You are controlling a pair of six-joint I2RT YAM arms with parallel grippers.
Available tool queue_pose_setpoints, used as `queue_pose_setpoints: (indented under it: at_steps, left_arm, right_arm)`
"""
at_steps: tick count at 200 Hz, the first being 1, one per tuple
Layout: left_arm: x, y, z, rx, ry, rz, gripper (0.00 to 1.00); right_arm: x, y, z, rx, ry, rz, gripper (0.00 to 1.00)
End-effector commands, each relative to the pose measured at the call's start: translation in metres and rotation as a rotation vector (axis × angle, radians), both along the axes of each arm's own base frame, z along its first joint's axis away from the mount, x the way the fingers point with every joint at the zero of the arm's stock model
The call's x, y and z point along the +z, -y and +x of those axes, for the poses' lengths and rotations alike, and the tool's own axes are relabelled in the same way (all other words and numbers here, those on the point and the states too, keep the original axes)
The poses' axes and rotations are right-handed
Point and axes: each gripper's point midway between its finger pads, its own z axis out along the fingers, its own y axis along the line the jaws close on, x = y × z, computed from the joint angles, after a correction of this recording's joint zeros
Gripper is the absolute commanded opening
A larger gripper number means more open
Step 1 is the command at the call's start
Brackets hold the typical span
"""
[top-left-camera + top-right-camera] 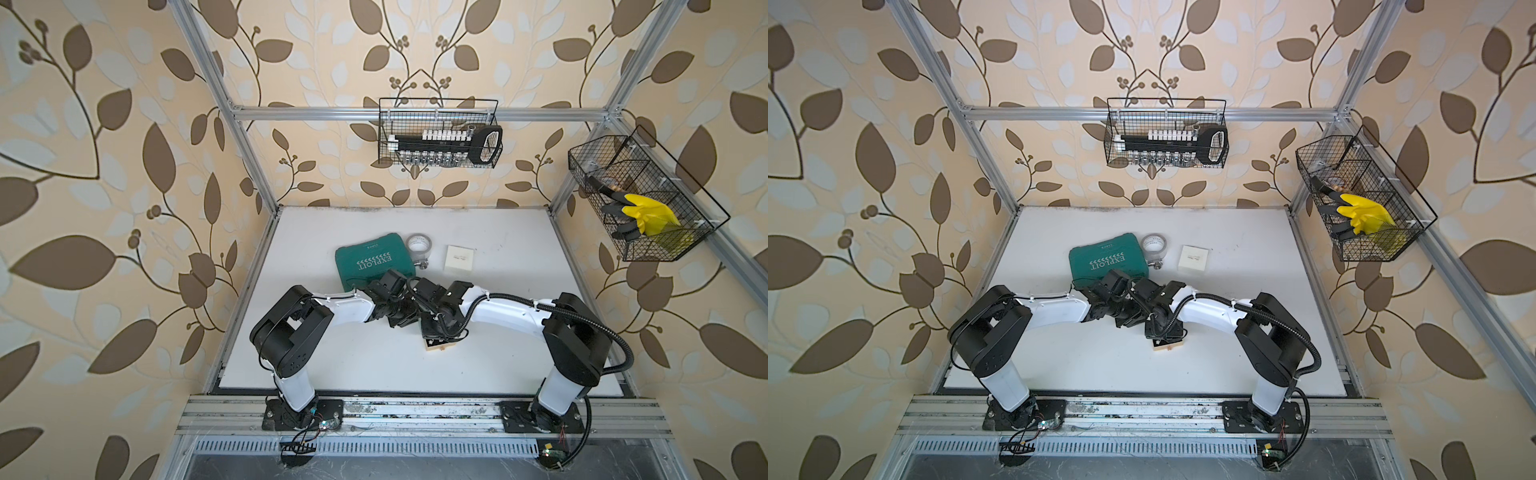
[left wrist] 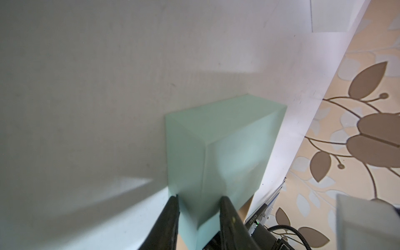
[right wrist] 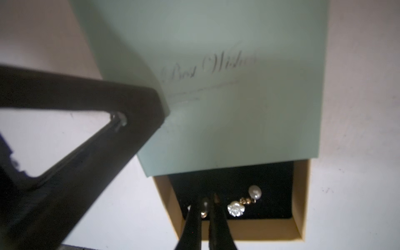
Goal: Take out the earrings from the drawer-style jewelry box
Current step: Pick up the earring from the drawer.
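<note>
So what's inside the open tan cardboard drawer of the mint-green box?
On black lining: one white flower-and-pearl earring lying free, a second earring pinched by the right gripper. The drawer continues hidden under the mint-green sleeve.

The jewelry box at the black left gripper has a pale mint-green sleeve with thin dark script lettering. Its drawer, under the tips of the black right gripper, is kraft tan with a black lining. The earrings, at and just beside those tips, are pearly white, a round bead and a rose shape joined by small gold links. Beyond both grippers, on the white table, lie a dark green case with white lettering and chevrons, a greyish-white tape roll and a cream square box, against cream wallpaper patterned with brown and pale grey leaves.
</note>
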Motion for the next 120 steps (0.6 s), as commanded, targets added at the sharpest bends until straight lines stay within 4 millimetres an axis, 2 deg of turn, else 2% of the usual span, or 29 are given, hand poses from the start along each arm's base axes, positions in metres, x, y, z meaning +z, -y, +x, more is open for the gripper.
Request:
queue_pose_setpoints:
  at_steps: [1, 28, 60, 97, 120]
  left_arm:
    - [-0.004, -0.001, -0.008, -0.028, -0.006, 0.011, 0.33]
    - [-0.005, -0.001, -0.008, -0.027, -0.007, 0.012, 0.33]
    - [-0.005, -0.001, -0.008, -0.025, -0.006, 0.012, 0.33]
    - [-0.004, 0.000, -0.007, -0.028, -0.004, 0.010, 0.33]
    - [-0.003, 0.001, -0.006, -0.031, -0.002, 0.012, 0.33]
  right_arm:
    - [0.012, 0.003, -0.003, 0.017, 0.016, -0.009, 0.05]
    - [0.015, 0.004, -0.004, 0.023, 0.017, -0.009, 0.05]
    - [0.031, 0.004, -0.010, 0.055, 0.044, -0.008, 0.05]
    - [0.049, 0.008, -0.032, 0.118, 0.072, -0.017, 0.05]
    - [0.052, 0.010, -0.050, 0.157, 0.060, -0.001, 0.05]
